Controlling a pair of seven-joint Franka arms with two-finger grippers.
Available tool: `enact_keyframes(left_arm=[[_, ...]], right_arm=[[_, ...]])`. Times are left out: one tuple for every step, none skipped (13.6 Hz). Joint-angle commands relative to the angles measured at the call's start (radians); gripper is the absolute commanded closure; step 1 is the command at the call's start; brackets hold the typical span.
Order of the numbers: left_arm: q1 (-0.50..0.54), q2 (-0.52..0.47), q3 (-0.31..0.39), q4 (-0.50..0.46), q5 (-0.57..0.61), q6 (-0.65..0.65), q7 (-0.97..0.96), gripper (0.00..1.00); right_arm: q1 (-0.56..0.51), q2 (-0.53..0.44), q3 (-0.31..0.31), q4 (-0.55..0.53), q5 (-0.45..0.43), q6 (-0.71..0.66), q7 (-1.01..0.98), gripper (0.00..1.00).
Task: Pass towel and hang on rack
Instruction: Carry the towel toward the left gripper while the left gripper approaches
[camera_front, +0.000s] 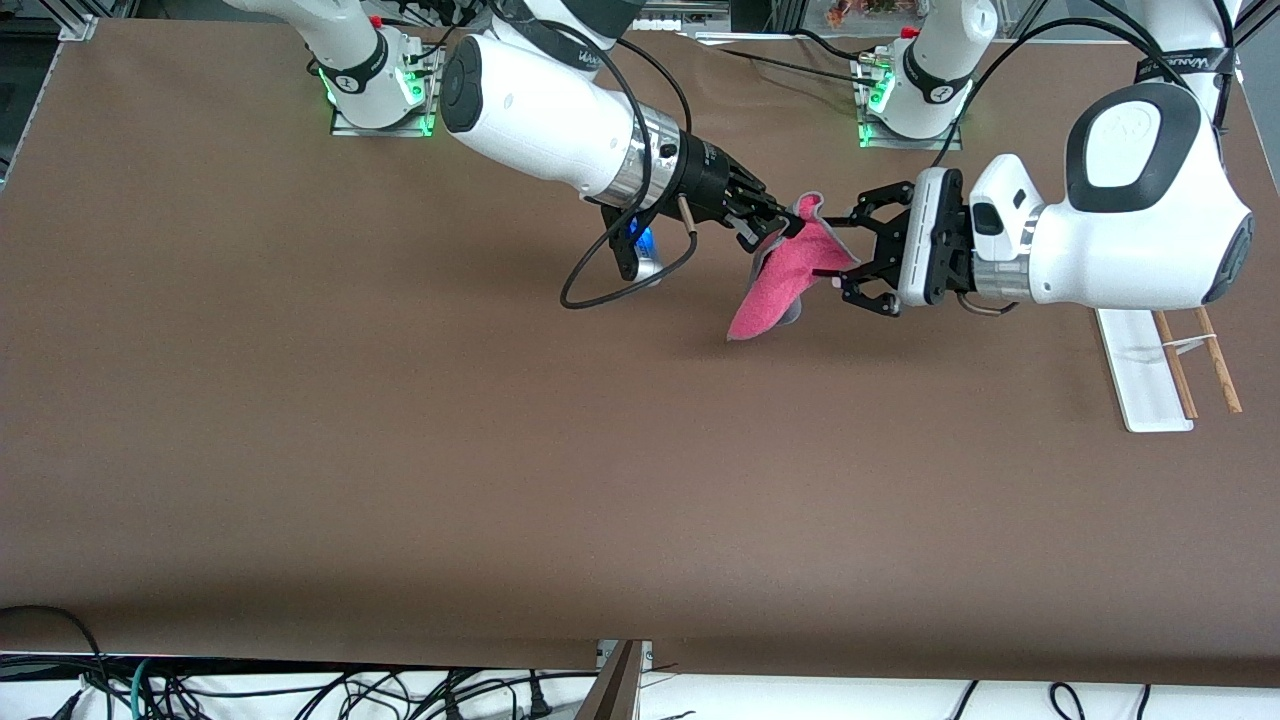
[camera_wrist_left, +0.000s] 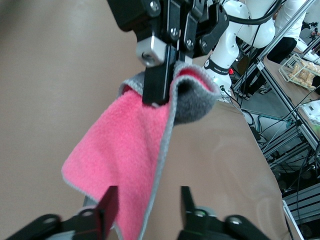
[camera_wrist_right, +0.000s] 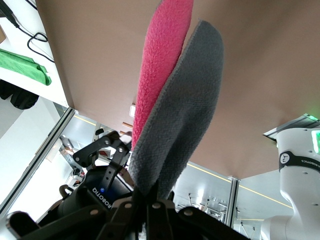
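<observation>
The towel (camera_front: 775, 290) hangs in the air over the middle of the table, pink-red face and grey reverse folded together. My right gripper (camera_front: 790, 225) is shut on its upper edge; the left wrist view shows that gripper (camera_wrist_left: 160, 85) pinching the towel (camera_wrist_left: 125, 145). My left gripper (camera_front: 838, 247) is open, with its fingers on either side of the towel's hanging edge, not closed on it (camera_wrist_left: 148, 205). In the right wrist view the towel (camera_wrist_right: 165, 75) rises from my right gripper (camera_wrist_right: 150, 202). The rack (camera_front: 1140, 370) lies toward the left arm's end of the table, partly hidden by the left arm.
A black cable loop (camera_front: 600, 290) hangs from the right arm's wrist over the table. The two arm bases (camera_front: 380, 90) (camera_front: 915, 100) stand along the table's edge farthest from the front camera. Loose cables (camera_front: 300, 690) lie below the nearest table edge.
</observation>
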Motion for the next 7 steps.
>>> enact_keyframes(left_arm=[[0.012,-0.027,-0.007,-0.019,-0.009,0.015,0.031,1.0],[0.014,-0.027,-0.007,-0.019,-0.009,0.015,0.031,1.0],[0.014,-0.027,-0.007,-0.019,-0.009,0.015,0.031,1.0],[0.014,-0.027,-0.007,-0.017,-0.009,0.015,0.031,1.0],[0.015,-0.027,-0.007,-0.017,-0.008,0.015,0.031,1.0],[0.018,-0.027,-0.007,-0.019,-0.008,0.014,0.032,1.0],[0.02,-0.027,-0.006,-0.017,-0.008,0.011,0.032,1.0]], right_arm=[[0.007,0.014,-0.006,0.031,0.012,0.005,0.017,1.0],[0.007,0.014,-0.006,0.031,0.012,0.005,0.017,1.0],[0.007,0.014,-0.006,0.031,0.012,0.005,0.017,1.0],[0.005,0.016,-0.006,0.031,0.012,0.005,0.017,1.0],[0.005,0.016,-0.008,0.031,0.012,0.005,0.015,1.0],[0.005,0.016,-0.008,0.031,0.012,0.005,0.015,0.95],[0.001,0.016,-0.008,0.031,0.012,0.005,0.014,0.69]])
